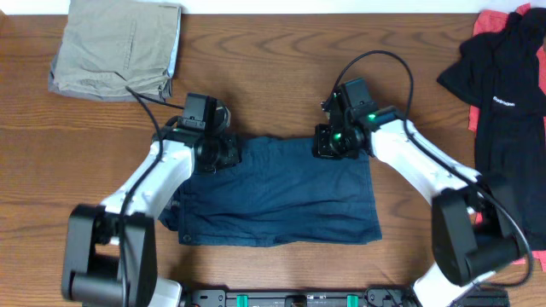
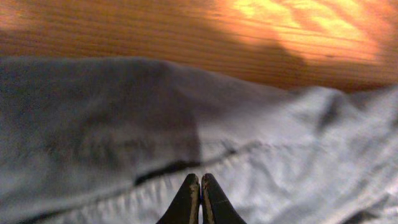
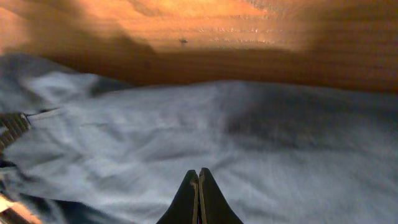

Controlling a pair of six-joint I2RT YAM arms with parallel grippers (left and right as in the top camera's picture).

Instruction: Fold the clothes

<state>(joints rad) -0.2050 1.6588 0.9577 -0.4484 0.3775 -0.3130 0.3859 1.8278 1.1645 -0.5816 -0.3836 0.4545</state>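
Note:
The clothes (image 1: pixel 281 196), a dark navy denim-like garment, lie flat as a wide rectangle at the middle of the wooden table (image 1: pixel 281 85). My left gripper (image 1: pixel 223 155) is over the garment's far edge, well in from the left corner. My right gripper (image 1: pixel 328 145) is over its far edge, well in from the right corner. In the left wrist view the left gripper (image 2: pixel 200 177) is shut, tips together just above the blue cloth (image 2: pixel 280 143) near a seam. The right wrist view shows the right gripper (image 3: pixel 198 172) shut above the cloth (image 3: pixel 186 124) as well. No fabric shows between either pair of tips.
Folded khaki trousers (image 1: pixel 115 47) lie at the far left corner. A black T-shirt (image 1: pixel 503 85) with small white lettering lies at the right edge over a red cloth (image 1: pixel 490 21). Bare wood runs along the garment's far side.

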